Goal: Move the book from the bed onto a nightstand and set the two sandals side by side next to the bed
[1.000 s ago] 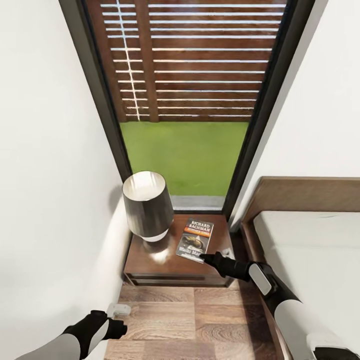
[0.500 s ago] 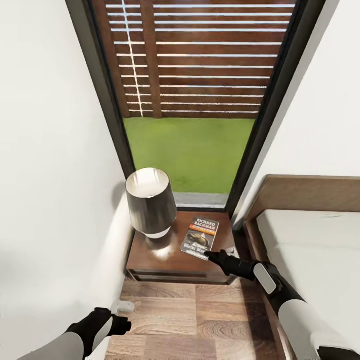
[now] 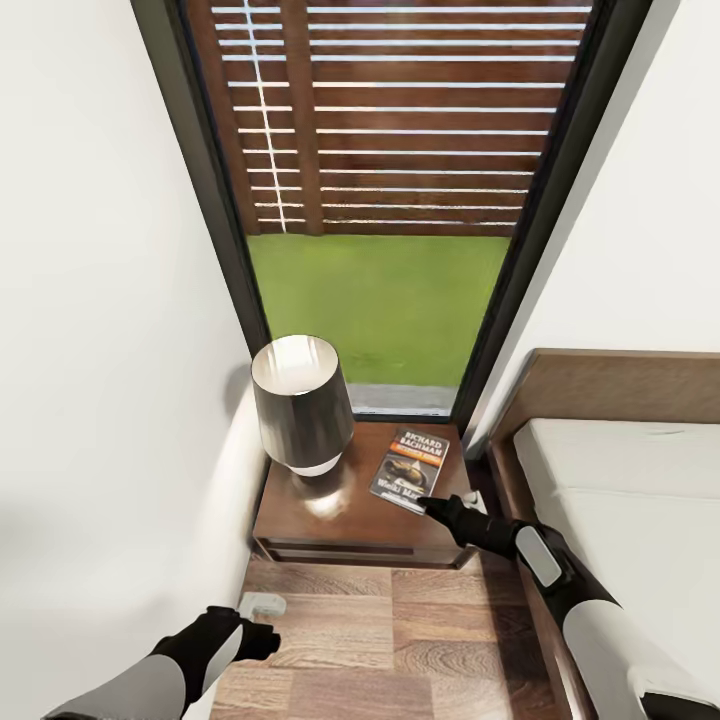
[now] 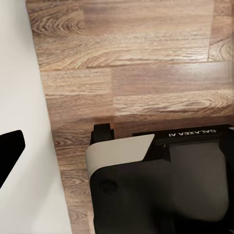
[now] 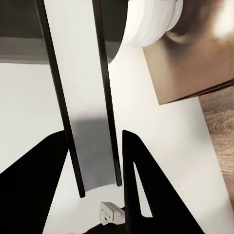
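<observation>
My left end effector (image 3: 262, 638) hangs low over the wood plank floor (image 3: 400, 640), close to the white wall on my left; its finger spread is not resolvable in the head view, so I cannot tell its state. In the left wrist view, my own base housing (image 4: 161, 190) sits above the same plank floor (image 4: 146, 63). My right end effector (image 3: 428, 503) reaches forward over the right front part of the nightstand (image 3: 300, 520), with its fingertips at the near edge of the book (image 3: 409, 468). In the right wrist view, the two dark fingers (image 5: 139, 185) stand on either side of the book (image 5: 87, 112), which is seen edge-on; the fingers appear closed on the book's thin edge. The book is held above the nightstand worktop, cover up, to the right of the lamp (image 3: 298, 402). The bed (image 3: 620, 500) stands just right of the nightstand, with its headboard against the wall. Beyond the nightstand, the tall dark-framed window (image 3: 380, 200) shows grass and a slatted fence.
</observation>
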Robot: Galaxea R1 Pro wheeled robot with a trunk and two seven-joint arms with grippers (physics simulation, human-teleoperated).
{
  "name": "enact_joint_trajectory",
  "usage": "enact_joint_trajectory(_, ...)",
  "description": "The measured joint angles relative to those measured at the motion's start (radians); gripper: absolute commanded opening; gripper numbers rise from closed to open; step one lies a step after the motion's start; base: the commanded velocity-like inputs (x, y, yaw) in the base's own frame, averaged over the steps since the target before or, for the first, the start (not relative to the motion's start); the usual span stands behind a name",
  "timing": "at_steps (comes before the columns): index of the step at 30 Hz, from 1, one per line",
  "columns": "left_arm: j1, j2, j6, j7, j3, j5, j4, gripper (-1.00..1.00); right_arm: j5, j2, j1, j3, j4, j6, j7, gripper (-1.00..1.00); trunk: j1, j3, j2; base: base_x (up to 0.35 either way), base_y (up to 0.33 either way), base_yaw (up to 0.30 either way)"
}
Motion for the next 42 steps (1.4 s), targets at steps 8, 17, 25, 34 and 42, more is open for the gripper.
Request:
enact_joint_trajectory(8,-0.001,-0.003,-0.007,0.000,0.000,-0.001,0.000,1.00,0.000,0.001,0.000,0.001,-0.002,0.000,0.001,-1.00,0.000,0.000,0.000,0.000,0.000,-0.091)
enact_joint_trajectory(17,-0.001,-0.003,-0.009,0.000,0.002,0.000,0.000,1.00,0.000,0.002,0.000,0.003,-0.003,0.000,0.001,-1.00,0.000,-0.001,0.000,0.036,0.031,-0.072)
enact_joint_trajectory(25,-0.001,-0.002,-0.010,0.000,0.005,0.001,0.000,1.00,0.000,0.003,0.000,0.002,-0.003,0.000,0.001,-1.00,0.000,-0.001,0.000,0.042,0.036,-0.016)
enact_joint_trajectory(34,0.000,-0.002,-0.014,0.000,0.006,0.001,0.000,1.00,0.000,0.003,0.000,0.001,-0.003,0.000,0.001,-1.00,0.000,-0.001,0.000,0.010,0.008,-0.003)
enact_joint_trajectory(42,0.000,-0.002,-0.015,0.000,0.006,0.001,0.000,1.00,0.000,0.003,0.000,-0.001,-0.003,0.002,0.000,-1.00,0.000,-0.001,0.000,0.045,0.016,-0.001)
